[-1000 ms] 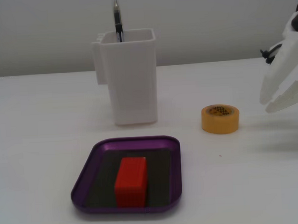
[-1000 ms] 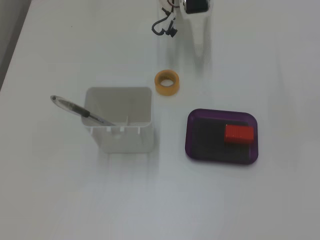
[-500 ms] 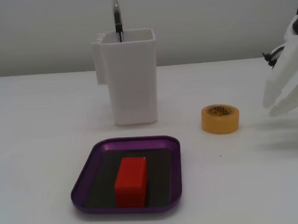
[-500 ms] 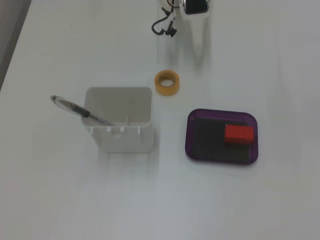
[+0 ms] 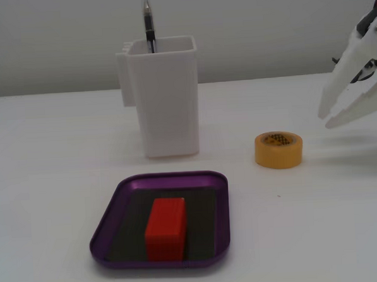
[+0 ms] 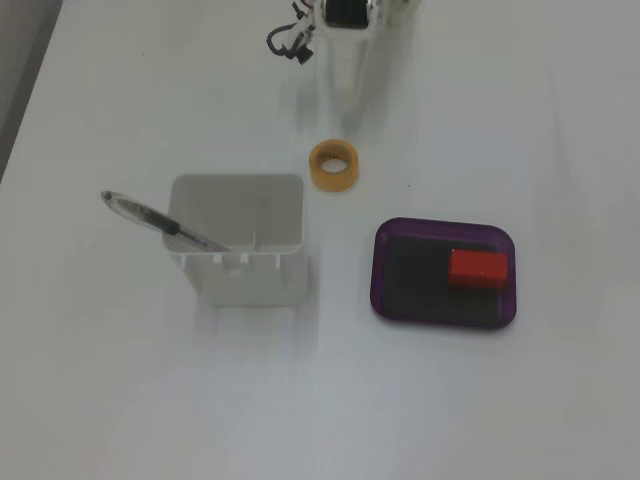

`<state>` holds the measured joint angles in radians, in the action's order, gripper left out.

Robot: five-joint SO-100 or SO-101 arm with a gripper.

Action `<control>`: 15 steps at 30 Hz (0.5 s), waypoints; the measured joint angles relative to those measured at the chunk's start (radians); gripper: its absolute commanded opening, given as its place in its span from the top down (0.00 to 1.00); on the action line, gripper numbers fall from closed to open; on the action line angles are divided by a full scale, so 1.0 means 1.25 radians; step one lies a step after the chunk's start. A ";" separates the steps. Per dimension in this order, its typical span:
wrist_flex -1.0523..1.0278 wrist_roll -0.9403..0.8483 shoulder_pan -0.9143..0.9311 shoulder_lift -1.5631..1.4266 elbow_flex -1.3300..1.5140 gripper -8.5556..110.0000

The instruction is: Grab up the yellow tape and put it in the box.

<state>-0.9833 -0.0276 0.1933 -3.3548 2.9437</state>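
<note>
Desk: a plain white surface is seen filling both fixed views, and everything else is carried on it.

Container: a tall white rectangular holder is placed upper centre in one fixed view and left of centre in the other; it stands upright and open-topped.

Box: a shallow purple tray with a dark floor is found at lower centre in one fixed view and at right of centre in the other. It lies well apart from the tape.

Gripper: white fingers are seen at the right edge of one fixed view, slightly spread, with nothing between them. It is held above the desk, near the tape but apart from it. In the other fixed view a pale shape with dark parts at top centre is made out.

Block: a red block is set inside the box, on its floor.

Tape: the yellow roll is laid flat on the desk, right of centre, between gripper and container; upper centre in the other view. It is outside the box.

Pen: it is stood in the container, leaning out.
</note>
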 measured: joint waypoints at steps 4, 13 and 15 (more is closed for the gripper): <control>0.000 0.000 0.006 0.066 -0.070 0.90; -0.023 -0.079 0.009 0.647 -0.423 0.81; -0.036 -0.097 0.005 0.782 -0.486 0.80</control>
<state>-1.0278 -0.1488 0.1994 -2.3777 2.3363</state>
